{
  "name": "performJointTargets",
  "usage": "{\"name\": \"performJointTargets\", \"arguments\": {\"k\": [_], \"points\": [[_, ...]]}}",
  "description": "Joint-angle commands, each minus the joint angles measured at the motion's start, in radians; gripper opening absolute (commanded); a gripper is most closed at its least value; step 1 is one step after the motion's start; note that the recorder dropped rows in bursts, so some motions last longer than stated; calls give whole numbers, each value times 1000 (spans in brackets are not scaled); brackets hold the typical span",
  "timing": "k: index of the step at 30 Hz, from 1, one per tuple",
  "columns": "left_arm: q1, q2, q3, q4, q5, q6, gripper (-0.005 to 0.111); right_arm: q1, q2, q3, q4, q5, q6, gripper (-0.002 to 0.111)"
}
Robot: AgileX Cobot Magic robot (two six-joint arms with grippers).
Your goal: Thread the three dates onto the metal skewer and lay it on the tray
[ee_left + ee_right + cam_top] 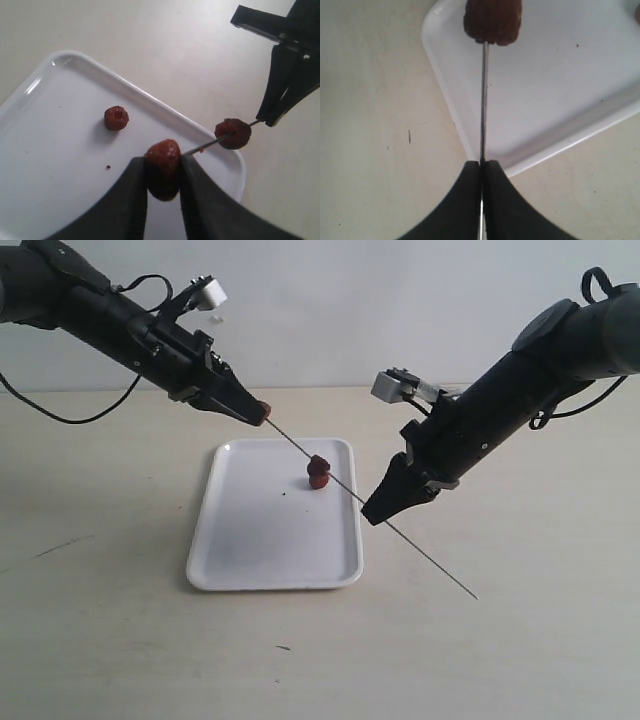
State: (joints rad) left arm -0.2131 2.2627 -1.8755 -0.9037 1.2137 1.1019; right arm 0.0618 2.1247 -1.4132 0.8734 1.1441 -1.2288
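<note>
Logging first date (233, 133) threaded; your left pincer (163, 161) grips second date (162, 177) at skewer (483, 100) tip, right pincer (481, 167) clamps skewer, third date (116, 118) lies on tray (55, 170).

exterior: frontal, slightly raised, whole counter (100, 640) | left wrist: near, looks down on tray (50, 165) | right wrist: near, along skewer (483, 100) | shared: tray

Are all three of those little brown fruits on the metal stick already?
No, one date lies loose on the tray, apart from the skewer.
</note>
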Motion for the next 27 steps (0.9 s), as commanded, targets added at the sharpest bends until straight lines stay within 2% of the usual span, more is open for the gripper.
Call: {"name": "performJointTargets", "arguments": {"k": [1,10,19,27], "points": [[-25,-11,2,-5,7,1,23,-4,-7,-1,39,16,-34,0],[-65,-11,2,-3,7,4,23,-4,-7,-1,42,8,-80,0],[-67,-11,2,4,7,22,23,-6,-7,-1,-15,-37,-144,0],[-65,-11,2,4,7,46,23,-10,-7,-1,30,-41,-430,0]]}}
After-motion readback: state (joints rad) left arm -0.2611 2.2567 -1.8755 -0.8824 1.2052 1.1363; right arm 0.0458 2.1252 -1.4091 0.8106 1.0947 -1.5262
